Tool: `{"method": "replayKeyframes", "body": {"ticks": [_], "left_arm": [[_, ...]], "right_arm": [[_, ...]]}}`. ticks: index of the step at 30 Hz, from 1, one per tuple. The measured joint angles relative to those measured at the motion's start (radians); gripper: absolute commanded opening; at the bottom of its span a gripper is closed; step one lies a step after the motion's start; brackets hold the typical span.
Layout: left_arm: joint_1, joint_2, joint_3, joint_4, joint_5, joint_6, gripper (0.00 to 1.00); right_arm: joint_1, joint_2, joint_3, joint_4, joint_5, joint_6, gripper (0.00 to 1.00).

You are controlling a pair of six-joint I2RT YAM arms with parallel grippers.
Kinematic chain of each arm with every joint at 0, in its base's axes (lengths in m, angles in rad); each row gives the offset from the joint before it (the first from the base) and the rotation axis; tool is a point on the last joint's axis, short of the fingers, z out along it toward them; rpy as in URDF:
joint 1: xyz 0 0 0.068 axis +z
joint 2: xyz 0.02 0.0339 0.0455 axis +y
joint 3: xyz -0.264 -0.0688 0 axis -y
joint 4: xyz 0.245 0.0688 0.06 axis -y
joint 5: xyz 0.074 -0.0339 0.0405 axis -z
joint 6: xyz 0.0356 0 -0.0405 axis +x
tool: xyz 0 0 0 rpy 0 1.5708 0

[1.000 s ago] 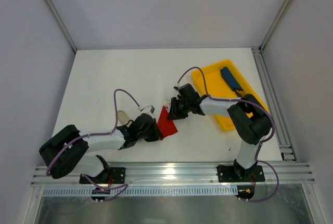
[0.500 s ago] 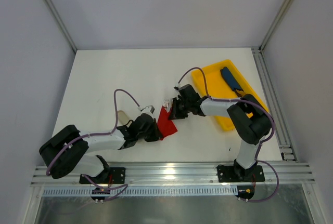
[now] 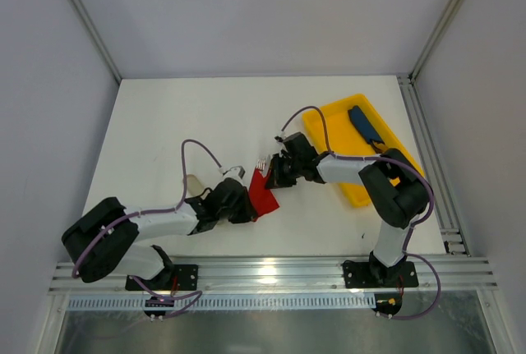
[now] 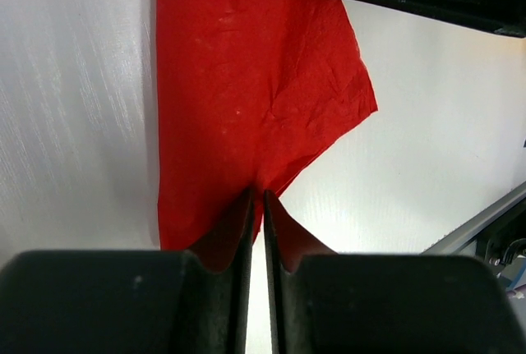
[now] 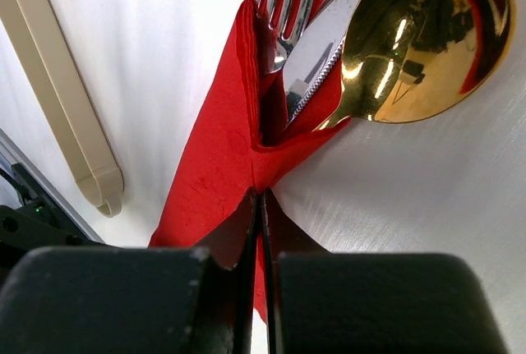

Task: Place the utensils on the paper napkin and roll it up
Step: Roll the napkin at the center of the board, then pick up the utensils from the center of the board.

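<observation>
The red paper napkin (image 3: 265, 194) lies folded around the utensils between my two grippers. In the right wrist view a fork (image 5: 279, 9), a serrated knife blade (image 5: 316, 58) and a gold spoon bowl (image 5: 419, 34) stick out of the napkin's open fold (image 5: 222, 165). My right gripper (image 5: 261, 198) is shut on the napkin's folded edge just below them. My left gripper (image 4: 256, 198) pinches the opposite edge of the napkin (image 4: 246, 83), its jaws almost touching. From above, the left gripper (image 3: 246, 206) sits at the napkin's lower left and the right gripper (image 3: 275, 178) at its upper right.
A yellow tray (image 3: 341, 177) lies to the right with a dark-blue oblong item (image 3: 364, 124) in it. A pale beige sleeve (image 3: 195, 183) lies left of the left gripper, also visible as the beige sleeve (image 5: 57, 99). The table's near rail (image 3: 271, 276) runs along the bottom.
My right gripper has closed onto the napkin's fold. The left gripper keeps its hold and has barely shifted. The napkin bundle stays in place.
</observation>
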Motion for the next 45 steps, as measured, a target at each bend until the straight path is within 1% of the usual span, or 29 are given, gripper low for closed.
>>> {"method": "replayKeyframes", "body": {"ticks": [1, 4, 10, 11, 13, 19, 21, 22, 23, 29, 32, 37, 45], "left_arm": [[0.000, -0.001, 0.004, -0.007, -0.001, 0.000, 0.14], [-0.001, -0.008, 0.020, -0.034, -0.006, 0.007, 0.28], [-0.001, -0.023, 0.067, -0.102, -0.030, 0.034, 0.46], [-0.001, -0.027, 0.077, -0.112, -0.035, 0.040, 0.52], [-0.001, -0.040, 0.104, -0.145, -0.049, 0.053, 0.56], [-0.001, -0.060, 0.175, -0.201, -0.079, 0.082, 0.59], [-0.001, -0.062, 0.190, -0.209, -0.086, 0.091, 0.56], [0.000, -0.062, 0.195, -0.212, -0.088, 0.095, 0.52], [0.002, -0.062, 0.200, -0.215, -0.090, 0.098, 0.51], [0.040, -0.058, 0.237, -0.236, -0.069, 0.105, 0.51], [0.084, -0.052, 0.246, -0.236, -0.042, 0.101, 0.53], [0.143, -0.049, 0.246, -0.243, -0.011, 0.091, 0.61], [0.152, -0.013, 0.246, -0.243, 0.031, 0.063, 0.61]], "right_arm": [[0.000, 0.000, 0.000, 0.000, -0.001, 0.000, 0.04], [-0.001, 0.000, 0.000, 0.003, -0.007, -0.003, 0.04], [-0.005, 0.000, 0.000, 0.002, -0.013, -0.007, 0.04], [-0.005, 0.000, 0.000, 0.002, -0.013, -0.008, 0.04], [-0.005, 0.000, 0.000, 0.000, -0.013, -0.010, 0.03], [-0.010, 0.000, 0.000, -0.007, -0.019, -0.015, 0.04], [-0.011, 0.000, 0.001, -0.009, -0.022, -0.016, 0.04], [-0.011, 0.000, 0.002, -0.010, -0.024, -0.018, 0.04], [-0.011, 0.000, 0.002, -0.010, -0.026, -0.018, 0.03], [-0.014, 0.000, 0.006, -0.015, -0.032, -0.025, 0.04], [-0.018, 0.000, 0.012, -0.032, -0.037, -0.029, 0.04], [-0.020, -0.001, 0.021, -0.055, -0.042, -0.034, 0.04], [-0.022, -0.017, 0.062, -0.124, -0.044, -0.037, 0.04]]}}
